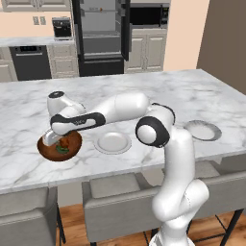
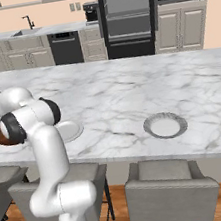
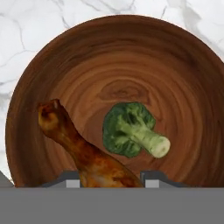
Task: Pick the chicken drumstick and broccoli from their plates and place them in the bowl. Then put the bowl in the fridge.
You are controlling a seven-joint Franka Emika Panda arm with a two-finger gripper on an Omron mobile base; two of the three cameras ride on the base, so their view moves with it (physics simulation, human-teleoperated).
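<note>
Gripper open astride chicken drumstick inside bowl, beside broccoli; no writing legible.

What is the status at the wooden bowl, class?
Tool low over round dark reddish-brown wooden bowl, jaws astride orange-brown chicken drumstick. Green broccoli floret lies in bowl. Both pale round plates bare. Black fridge stands open.

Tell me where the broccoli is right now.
The broccoli lies inside the wooden bowl, beside the chicken drumstick, at the island counter's near left edge.
</note>
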